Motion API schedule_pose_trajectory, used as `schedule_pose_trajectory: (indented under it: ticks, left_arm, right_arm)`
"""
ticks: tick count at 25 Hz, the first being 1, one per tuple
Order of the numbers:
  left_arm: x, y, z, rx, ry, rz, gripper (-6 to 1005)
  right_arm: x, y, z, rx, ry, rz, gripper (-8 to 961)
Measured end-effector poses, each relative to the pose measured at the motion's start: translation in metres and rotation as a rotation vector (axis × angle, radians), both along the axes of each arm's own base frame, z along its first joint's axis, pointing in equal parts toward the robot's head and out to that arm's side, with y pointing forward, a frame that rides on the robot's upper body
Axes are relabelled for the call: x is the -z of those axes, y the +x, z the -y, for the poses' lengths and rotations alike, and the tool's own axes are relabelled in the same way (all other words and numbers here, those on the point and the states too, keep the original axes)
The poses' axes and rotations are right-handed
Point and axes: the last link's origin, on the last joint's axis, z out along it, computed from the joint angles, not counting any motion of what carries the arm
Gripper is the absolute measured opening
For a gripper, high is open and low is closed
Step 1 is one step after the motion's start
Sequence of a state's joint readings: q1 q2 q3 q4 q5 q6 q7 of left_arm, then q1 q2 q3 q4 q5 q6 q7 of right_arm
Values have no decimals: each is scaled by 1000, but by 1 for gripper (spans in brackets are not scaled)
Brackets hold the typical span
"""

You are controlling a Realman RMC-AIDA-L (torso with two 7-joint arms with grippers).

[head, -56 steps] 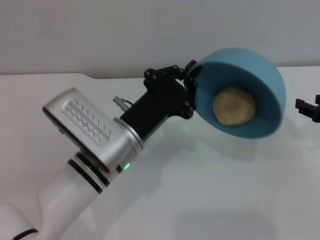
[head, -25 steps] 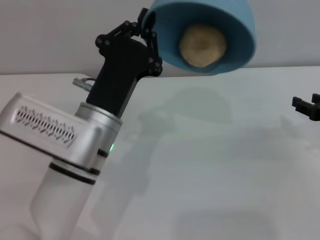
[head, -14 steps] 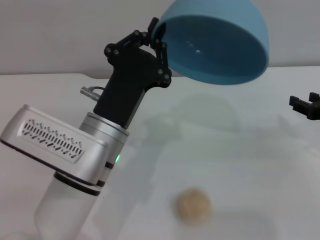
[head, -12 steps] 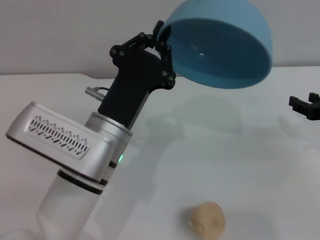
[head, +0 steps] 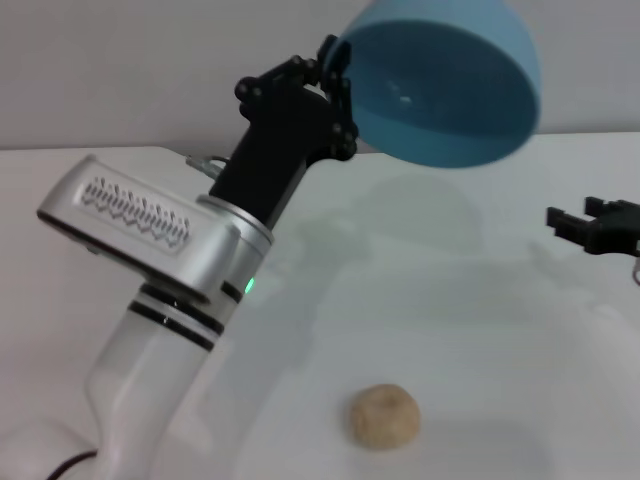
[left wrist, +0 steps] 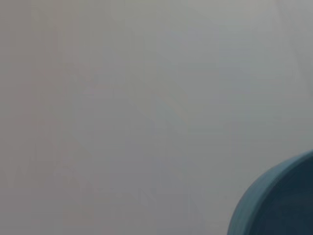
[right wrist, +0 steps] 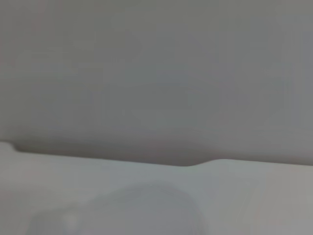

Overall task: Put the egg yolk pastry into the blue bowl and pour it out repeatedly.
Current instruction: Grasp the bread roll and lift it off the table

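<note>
My left gripper (head: pixel 338 75) is shut on the rim of the blue bowl (head: pixel 445 85), holding it high above the table and tipped on its side, its empty inside facing me. A slice of the same bowl (left wrist: pixel 276 203) fills one corner of the left wrist view. The egg yolk pastry (head: pixel 383 416), a small tan ball, lies on the white table near the front edge, well below the bowl. My right gripper (head: pixel 585 222) hovers at the right edge of the head view with its fingers apart and nothing between them.
The white table (head: pixel 480 320) spreads under both arms, and its far edge (right wrist: pixel 195 164) meets a grey wall in the right wrist view. My left arm's silver wrist housing (head: pixel 150 235) takes up the left front.
The pastry dropped out of the tipped bowl onto the table and rolled a little before settling at the front. The left arm shifted slightly. My right gripper moved a bit to the left.
</note>
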State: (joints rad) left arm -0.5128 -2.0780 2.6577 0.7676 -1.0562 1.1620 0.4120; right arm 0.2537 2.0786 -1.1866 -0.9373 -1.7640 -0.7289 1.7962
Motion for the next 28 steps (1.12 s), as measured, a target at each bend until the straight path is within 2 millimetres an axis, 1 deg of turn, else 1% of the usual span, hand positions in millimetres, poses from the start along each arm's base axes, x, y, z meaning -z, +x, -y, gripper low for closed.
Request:
schedule_pose_trajectory:
  ticks: [2,7,12,14,15,16,17,19,21,23,26,28]
  left_arm:
    - [-1,-1,-8,-35,-10,-6,1]
    - [-6,-3,-43,-205,-98,-39,2]
    - [-13,-19,-75,-404,-250,-94,2]
    - [-17,-27,-85,-481,-336,-107,2]
    - [-17,-30,-87,-501,-362,-111,2]
    - [-23,-37,-94,-561,-441,-125,2]
    - [-23,-37,-94,-561,-441,-125,2]
    - [-26,-40,-98,-594,-502,-156,3]
    - [-29,-45,-101,-647,-616,-251,3]
    - [-30,-46,-101,-663,-648,-281,3]
    - [-30,-51,-99,-741,-754,-377,3]
    - [-29,-54,-97,-800,-780,-431,3]
  right_arm:
    - [5,-7,0,-28,-32,-7,550]
    - [15,-31,-2,-91,-129,-79,549]
    - [19,-54,-2,-154,-223,-133,549]
    - [19,-64,-1,-162,-280,-152,549]
    - [19,-67,-1,-161,-306,-157,549]
    - [18,-76,0,-155,-376,-141,548]
    - [18,-76,0,-155,-376,-141,548]
    - [18,-83,1,-148,-434,-111,548]
    - [18,-90,2,-131,-490,-74,548]
    - [21,-97,2,-112,-545,-35,548]
    - [27,-105,3,-97,-627,23,548]
    - [32,-111,3,-92,-680,72,547]
